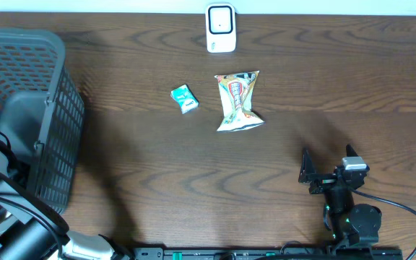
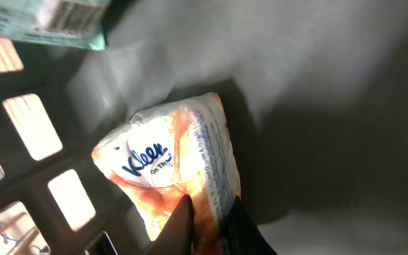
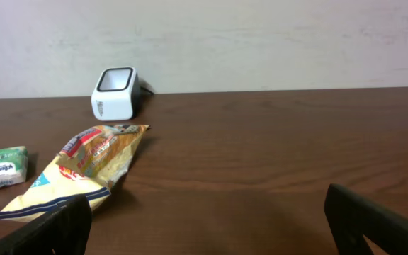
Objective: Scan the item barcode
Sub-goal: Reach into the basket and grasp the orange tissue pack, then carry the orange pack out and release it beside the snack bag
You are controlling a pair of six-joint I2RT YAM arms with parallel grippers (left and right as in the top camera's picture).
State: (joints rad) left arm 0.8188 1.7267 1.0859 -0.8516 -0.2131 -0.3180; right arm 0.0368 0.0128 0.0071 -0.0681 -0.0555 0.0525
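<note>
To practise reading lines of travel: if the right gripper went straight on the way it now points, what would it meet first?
Nothing nearby: the right gripper, jaws open, faces bare table, so it would probably reach the wall first. The snack bag and scanner lie off to its left.

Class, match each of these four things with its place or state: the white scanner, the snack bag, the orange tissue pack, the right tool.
Things:
1. white scanner
2. snack bag
3. orange tissue pack
4. right tool

Places or states:
A. open, holding nothing
B. pinched by the left tool inside the basket
C. at the far edge of the table
D. lying beside the small green pack

Pairs: 1-C, 2-D, 3-B, 4-A
</note>
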